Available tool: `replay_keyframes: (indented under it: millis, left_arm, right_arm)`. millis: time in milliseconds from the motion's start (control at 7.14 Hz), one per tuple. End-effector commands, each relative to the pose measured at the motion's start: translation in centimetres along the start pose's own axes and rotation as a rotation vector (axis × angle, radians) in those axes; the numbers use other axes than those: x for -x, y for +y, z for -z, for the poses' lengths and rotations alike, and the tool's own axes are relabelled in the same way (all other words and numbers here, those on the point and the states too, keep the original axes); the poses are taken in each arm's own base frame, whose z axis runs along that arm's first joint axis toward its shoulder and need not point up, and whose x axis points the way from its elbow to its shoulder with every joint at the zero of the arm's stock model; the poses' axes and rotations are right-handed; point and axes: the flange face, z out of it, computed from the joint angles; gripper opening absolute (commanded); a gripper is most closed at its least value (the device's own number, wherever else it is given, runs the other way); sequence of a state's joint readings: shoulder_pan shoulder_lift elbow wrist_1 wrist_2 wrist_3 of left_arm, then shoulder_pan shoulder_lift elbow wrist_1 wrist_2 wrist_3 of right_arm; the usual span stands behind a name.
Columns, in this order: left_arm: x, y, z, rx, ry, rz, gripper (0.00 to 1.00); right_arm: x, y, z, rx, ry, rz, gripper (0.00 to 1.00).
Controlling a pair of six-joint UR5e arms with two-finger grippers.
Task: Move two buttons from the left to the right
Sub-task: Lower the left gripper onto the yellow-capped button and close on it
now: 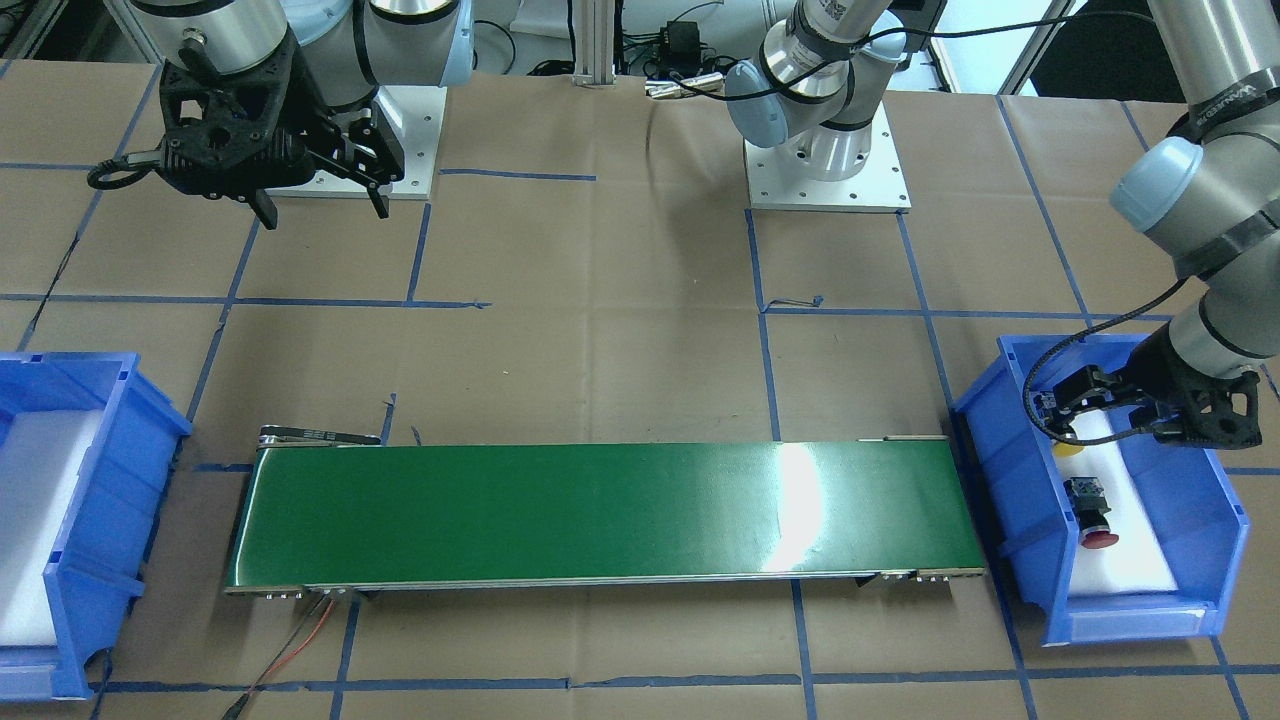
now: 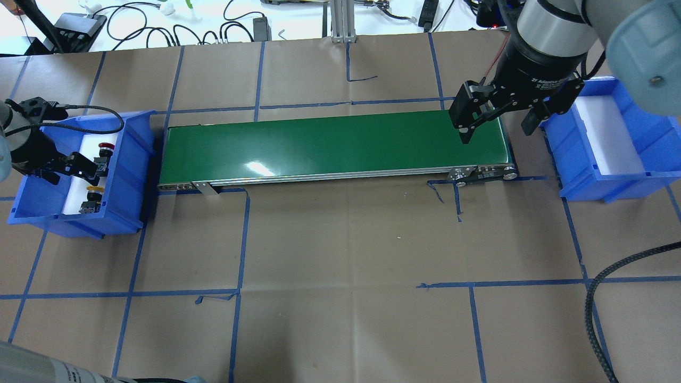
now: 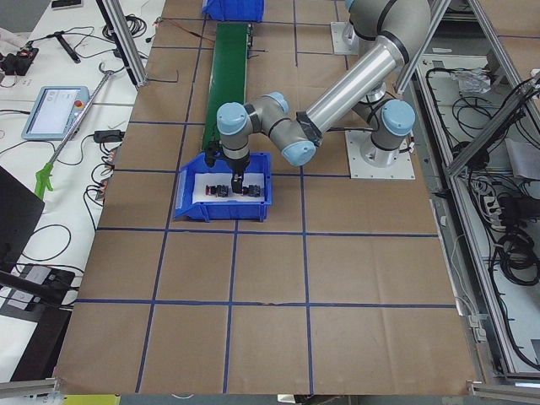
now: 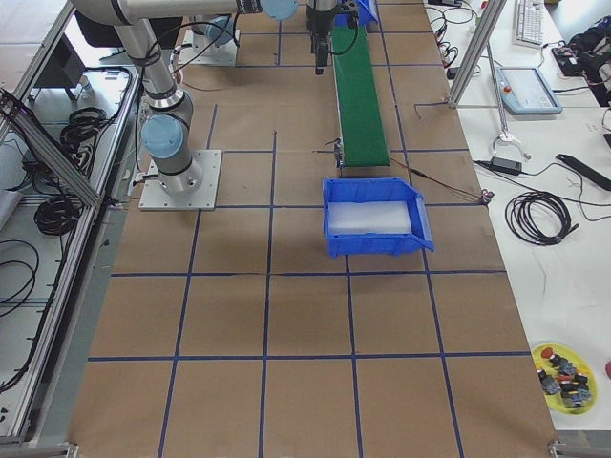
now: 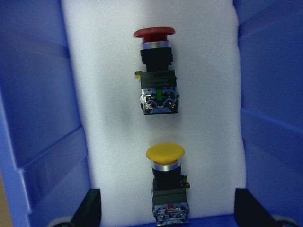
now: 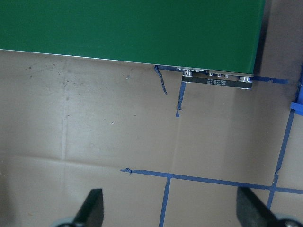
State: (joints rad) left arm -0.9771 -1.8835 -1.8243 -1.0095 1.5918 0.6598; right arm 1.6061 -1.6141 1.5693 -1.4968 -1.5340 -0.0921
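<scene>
Wrist view, yellow button (image 5: 166, 183) whole, front view, half under left tool (image 1: 1062, 420)

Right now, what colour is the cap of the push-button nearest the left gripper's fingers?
Yellow. The yellow mushroom-capped push-button shows best in the left wrist view.

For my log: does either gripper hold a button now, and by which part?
Nothing is held: left gripper and right gripper are both open and empty.
</scene>
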Motion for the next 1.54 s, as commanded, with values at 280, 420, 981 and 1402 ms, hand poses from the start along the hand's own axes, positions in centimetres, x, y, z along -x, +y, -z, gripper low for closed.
replay_keyframes:
  millis: [280, 420, 981, 1402]
  left_arm:
    - [0.0, 0.0, -4.9, 0.000, 0.002, 0.005, 0.99]
    - [0.0, 0.0, -4.9, 0.002, 0.001, 0.005, 0.99]
    - [0.0, 0.1, -4.7, 0.011, 0.002, 0.006, 0.22]
    - [0.6, -0.5, -0.7, 0.004, -0.008, 0.006, 0.00]
  right_arm:
    - [0.0, -0.1, -0.1, 0.003, 0.000, -0.002, 1.00]
    - [0.0, -0.1, -0.3, 0.008, -0.001, 0.000, 1.00]
    - [0.0, -0.1, -0.2, 0.006, 0.001, 0.000, 1.00]
    - [0.0, -0.2, -0.4, 0.011, 0.000, 0.000, 1.00]
